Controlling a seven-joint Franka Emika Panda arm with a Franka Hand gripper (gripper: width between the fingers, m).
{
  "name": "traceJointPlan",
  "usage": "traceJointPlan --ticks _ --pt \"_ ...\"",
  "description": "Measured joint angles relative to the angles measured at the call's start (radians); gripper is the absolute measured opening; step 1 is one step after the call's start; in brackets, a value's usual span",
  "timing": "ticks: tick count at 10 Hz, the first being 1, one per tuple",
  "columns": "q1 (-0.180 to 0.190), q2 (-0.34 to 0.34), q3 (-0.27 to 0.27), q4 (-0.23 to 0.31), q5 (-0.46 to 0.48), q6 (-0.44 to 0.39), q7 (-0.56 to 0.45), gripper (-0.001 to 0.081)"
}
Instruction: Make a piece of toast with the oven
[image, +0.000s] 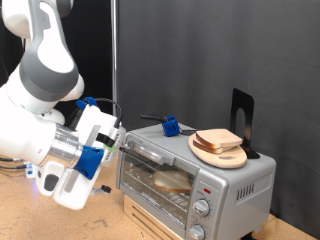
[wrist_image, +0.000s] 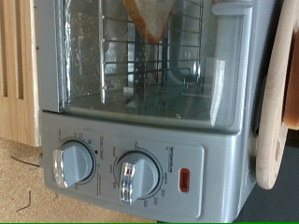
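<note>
Hand (image: 112, 143) at oven (image: 215, 180) door, toast (image: 172, 181) inside on rack

Silver-grey oven (image: 190, 175), red light (wrist_image: 187, 180)

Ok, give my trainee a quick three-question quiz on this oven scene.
1. True or false: a piece of toast lies inside the oven, behind its glass.
2. What sits on top of the oven? A) a kettle B) a wooden plate of stacked slices C) a frying pan
3. Fill in: in the exterior view, the pincer is at the oven's ____ end.
Key: 1 true; 2 B; 3 left.
</note>
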Motion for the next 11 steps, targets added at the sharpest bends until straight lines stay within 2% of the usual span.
traceJointPlan --ticks 1,2,4,8,11 --pt "-0.003 0.007 -0.002 0.011 -0.014 -0.052 0.011 0.0808" --pt "-0.006 0.03 -0.003 0.05 -0.03 -0.107 0.022 0.0808" --pt "-0.001 0.113 0.001 0.153 -0.03 -0.126 0.064 0.0808" --pt "0.034 0.245 0.006 0.31 -0.016 -0.007 0.135 0.0808" --pt "0.061 0.36 0.009 0.45 -0.021 0.008 0.15 0.0808"
